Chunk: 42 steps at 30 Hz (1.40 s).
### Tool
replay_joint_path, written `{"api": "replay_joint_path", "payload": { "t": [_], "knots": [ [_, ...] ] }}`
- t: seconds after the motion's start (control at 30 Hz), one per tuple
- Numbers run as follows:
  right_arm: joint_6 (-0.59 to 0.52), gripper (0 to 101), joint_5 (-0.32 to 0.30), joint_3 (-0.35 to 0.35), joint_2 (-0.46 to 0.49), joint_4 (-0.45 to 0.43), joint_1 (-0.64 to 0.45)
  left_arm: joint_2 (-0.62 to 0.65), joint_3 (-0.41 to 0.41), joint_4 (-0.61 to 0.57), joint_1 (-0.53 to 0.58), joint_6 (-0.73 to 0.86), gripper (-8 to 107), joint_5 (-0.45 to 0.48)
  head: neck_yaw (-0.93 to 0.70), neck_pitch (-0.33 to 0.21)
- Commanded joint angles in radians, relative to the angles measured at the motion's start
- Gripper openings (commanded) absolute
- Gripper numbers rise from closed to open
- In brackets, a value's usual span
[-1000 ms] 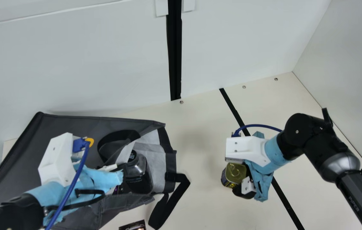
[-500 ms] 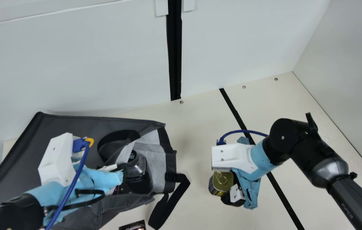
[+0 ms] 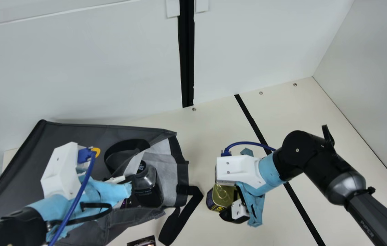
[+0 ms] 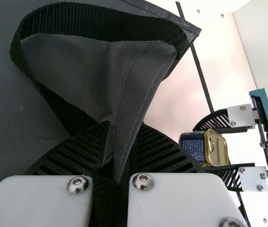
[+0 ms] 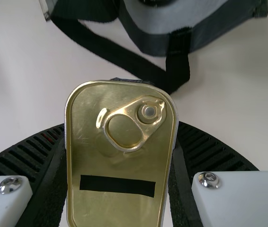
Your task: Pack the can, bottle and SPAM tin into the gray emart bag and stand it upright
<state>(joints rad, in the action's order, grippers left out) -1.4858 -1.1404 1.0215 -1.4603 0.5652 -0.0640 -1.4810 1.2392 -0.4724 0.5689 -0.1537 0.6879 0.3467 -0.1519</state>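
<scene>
Past halfway, by the look of it. Got bottle (image 3: 148,194) inside bag (image 3: 87,133), just within the open mouth. Can't confirm can; can only make out a small purple bit (image 3: 125,204) beside bottle, maybe part of it. Still to pack: tin (image 3: 223,196), outside bag, near its mouth and loose strap (image 3: 179,212), lid (image 5: 120,165) facing up. Gripping tin by its sides with right gripper (image 5: 121,126). It's lifted clear of surface (image 3: 207,232). Clamping a fold (image 4: 134,113) of bag cloth in left gripper (image 4: 126,130), presumably to hold the mouth open. Left to do: bring tin over, slide in past bottle without snagging rim or strap, release, then stand bag upright; now lying on its side. Can't identify dark item (image 3: 143,242) at bottom edge of main view, outside bag; not counting as packed.
</scene>
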Motion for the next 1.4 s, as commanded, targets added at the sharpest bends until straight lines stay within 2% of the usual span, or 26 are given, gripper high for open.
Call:
{"api": "replay_joint_path", "payload": {
  "t": [0.0,0.33,0.67,0.93,1.37],
  "knots": [
    [-0.014,0,0.01,-0.006,-0.002,0.041,0.0,0.0,0.0,0.0,0.0,0.0,-8,0.0,0.002,-0.023],
    [-0.072,0,0.046,-0.024,-0.015,0.179,0.013,0.0,0.0,0.0,0.0,0.0,-8,0.0,0.002,-0.023],
    [-0.094,0,0.081,-0.014,-0.053,0.262,0.064,0.0,0.0,0.0,0.0,0.0,-8,0.0,0.002,-0.023],
    [-0.093,0,0.114,0.026,-0.112,0.304,0.118,0.0,0.0,0.0,0.0,0.0,-8,0.0,0.002,-0.023],
    [-0.06,0,0.155,0.135,-0.227,0.346,0.206,0.0,0.0,0.0,0.0,0.0,-8,0.0,0.002,-0.023]
  ]
}}
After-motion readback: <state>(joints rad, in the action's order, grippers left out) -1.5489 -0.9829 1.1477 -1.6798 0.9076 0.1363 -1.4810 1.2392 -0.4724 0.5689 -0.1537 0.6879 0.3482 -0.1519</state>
